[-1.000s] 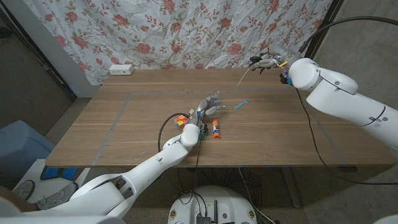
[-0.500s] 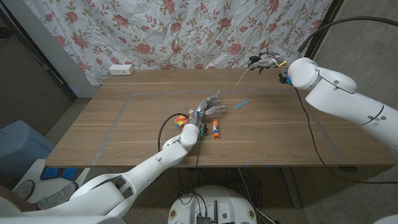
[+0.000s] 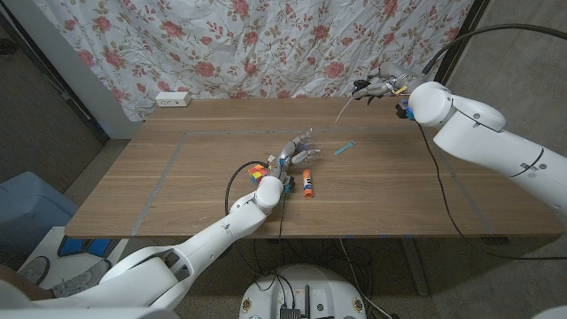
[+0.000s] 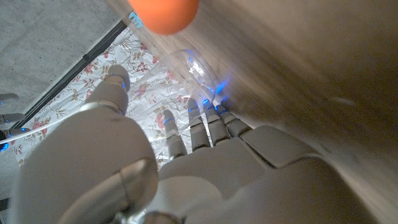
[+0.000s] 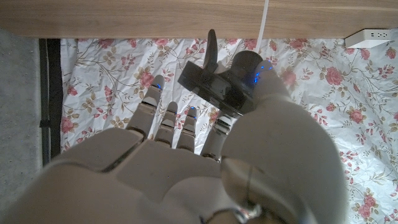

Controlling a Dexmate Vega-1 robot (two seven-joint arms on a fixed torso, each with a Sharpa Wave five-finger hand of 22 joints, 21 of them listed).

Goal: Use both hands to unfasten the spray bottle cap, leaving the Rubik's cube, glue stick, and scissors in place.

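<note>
Floral curtain (image 3: 266, 44) behind, white power strip (image 3: 173, 98) (table's far edge)

matt wooden table (image 3: 399, 190); clear glossy plastic bottle (image 4: 186, 65); smooth matt grey plastic left hand (image 4: 186, 168).

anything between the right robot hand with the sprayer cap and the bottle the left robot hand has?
Nothing visible. The right robot hand holds the sprayer cap raised at the table's far edge, dip tube hanging. The left robot hand holds the clear bottle mid-table. Only the scissors lie flat near that line, below it.
</note>
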